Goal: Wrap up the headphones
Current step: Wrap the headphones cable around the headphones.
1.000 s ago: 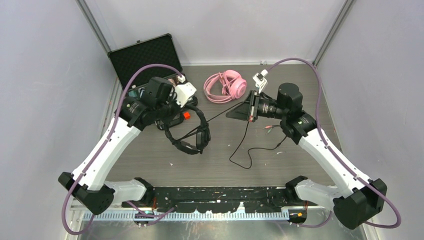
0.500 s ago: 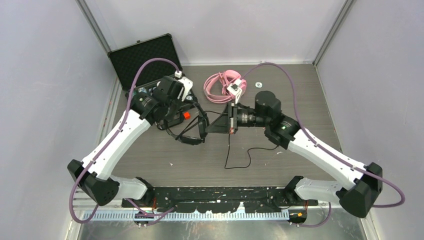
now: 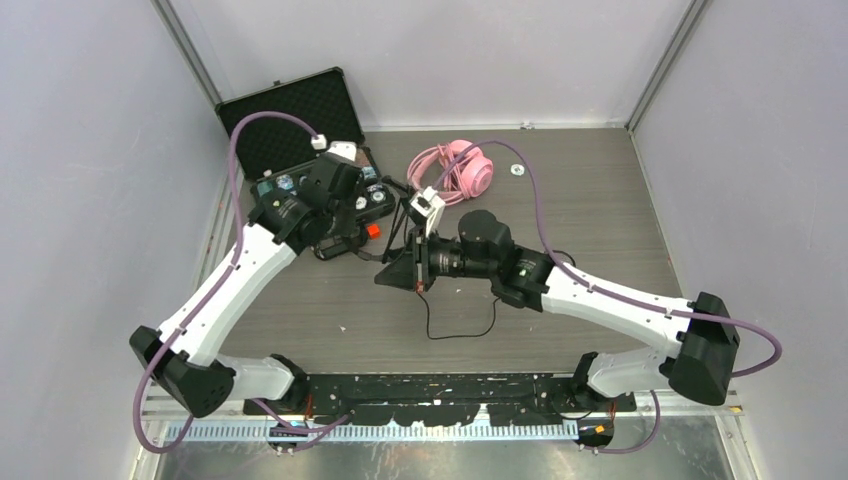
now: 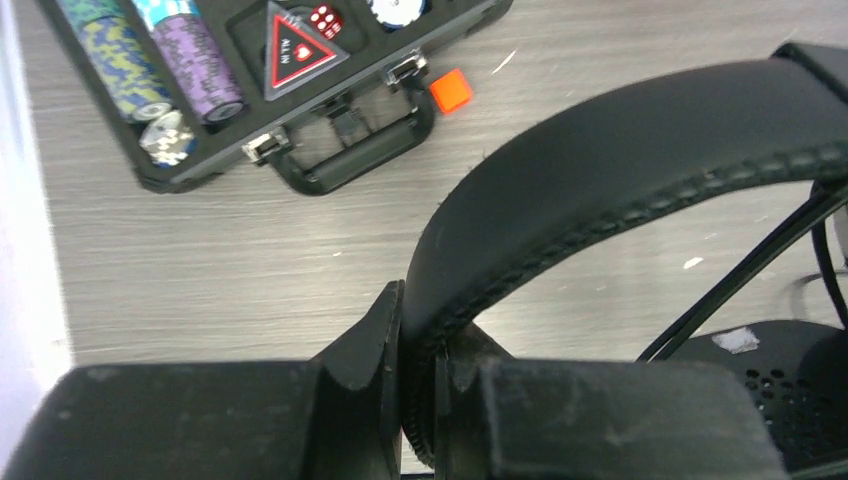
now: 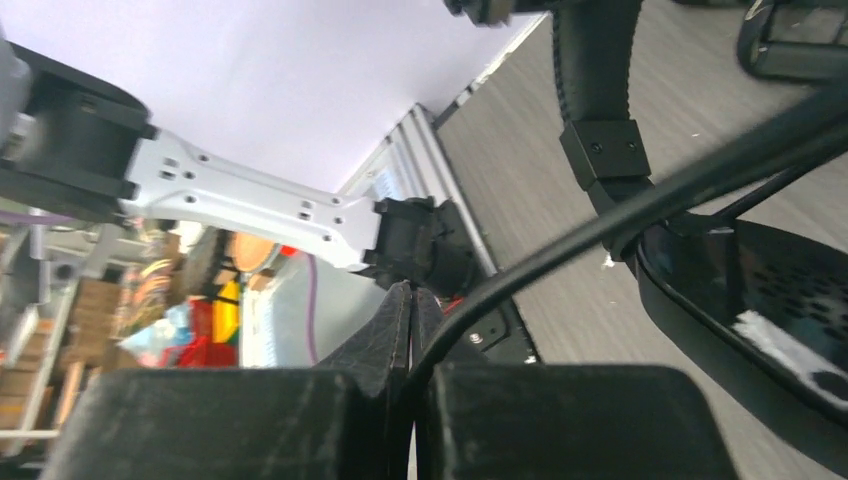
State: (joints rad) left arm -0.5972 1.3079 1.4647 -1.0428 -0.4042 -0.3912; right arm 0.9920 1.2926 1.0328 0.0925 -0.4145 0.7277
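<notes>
My left gripper (image 4: pixel 420 330) is shut on the padded headband (image 4: pixel 620 130) of the matte black headphones and holds them above the table. One ear cup (image 4: pixel 770 380) hangs at the lower right of that view. My right gripper (image 3: pixel 386 277) is shut on the thin black cable (image 5: pixel 620 215), right next to the black ear cup (image 5: pixel 740 290). The rest of the cable lies in a loop on the table (image 3: pixel 450 325). The glossy pink headphones (image 3: pixel 465 168) lie at the back centre with their pink cable (image 3: pixel 428 165) coiled beside them.
An open black case (image 3: pixel 290 115) with poker chips (image 4: pixel 190 70) and dice stands at the back left. A small orange cube (image 3: pixel 373 231) lies just in front of it. A small poker chip (image 3: pixel 517 169) lies right of the pink headphones. Walls close in both sides.
My right gripper has moved left across the table with the black cable, up to the black headphones. My left arm has shifted slightly back with the headband in its jaws.
</notes>
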